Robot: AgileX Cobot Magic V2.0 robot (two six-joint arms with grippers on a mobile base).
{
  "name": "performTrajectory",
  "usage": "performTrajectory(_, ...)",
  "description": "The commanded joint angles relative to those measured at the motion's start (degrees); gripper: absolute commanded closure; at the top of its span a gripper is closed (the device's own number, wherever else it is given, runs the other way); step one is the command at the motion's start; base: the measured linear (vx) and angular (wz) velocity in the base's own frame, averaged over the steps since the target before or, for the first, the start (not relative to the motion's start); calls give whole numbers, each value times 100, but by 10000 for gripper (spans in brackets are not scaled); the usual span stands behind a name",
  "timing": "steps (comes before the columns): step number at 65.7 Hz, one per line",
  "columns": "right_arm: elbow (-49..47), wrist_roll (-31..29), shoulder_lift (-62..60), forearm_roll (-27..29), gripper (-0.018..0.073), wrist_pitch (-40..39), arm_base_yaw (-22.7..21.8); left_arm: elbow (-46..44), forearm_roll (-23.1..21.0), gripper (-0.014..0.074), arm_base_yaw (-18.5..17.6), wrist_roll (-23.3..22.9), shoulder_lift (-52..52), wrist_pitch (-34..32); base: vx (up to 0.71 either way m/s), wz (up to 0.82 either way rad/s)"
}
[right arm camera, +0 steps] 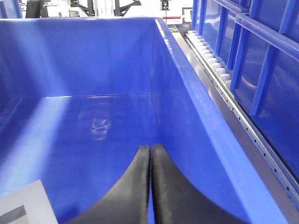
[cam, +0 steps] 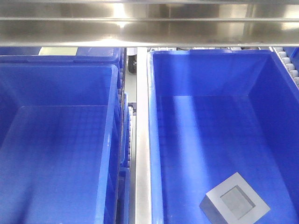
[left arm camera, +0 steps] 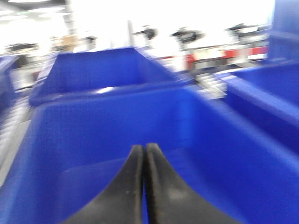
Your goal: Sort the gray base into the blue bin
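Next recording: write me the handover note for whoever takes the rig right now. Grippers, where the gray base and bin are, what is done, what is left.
Left gripper: shut, holding nothing, above a bare blue bin; that view is blurred.
Right gripper: shut, holding nothing, over the right-hand blue bin.
Gray base: lies on that bin's floor near the front, recess facing up, free of both grippers. Its corner also shows at the lower left of the right wrist view.
Left-hand bin: nothing visible inside.
Done: the base is inside a blue bin.
Left: if the right-hand bin is the target, only clear the arms. If it is the source, the pick has not started.
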Motion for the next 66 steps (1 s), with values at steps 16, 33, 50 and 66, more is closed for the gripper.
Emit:
performTrajectory(16, 35, -51, 83, -41, 564, -198, 2, 955, -73, 603, 1181, -32, -65, -1179, 0, 0)
performTrajectory(33, 35, -51, 83, -41, 564, -198, 2, 960, -66, 603, 1214, -39, -69, -848, 0, 0)
performTrajectory(50, 35, -51, 83, -41, 564, -198, 2, 956, -61, 603, 1214, -39, -64, -854, 0, 0)
performTrajectory(66, 35, -51, 83, -41, 564, -198, 2, 948, -61, 603, 1214, -39, -57, -862, 0, 0)
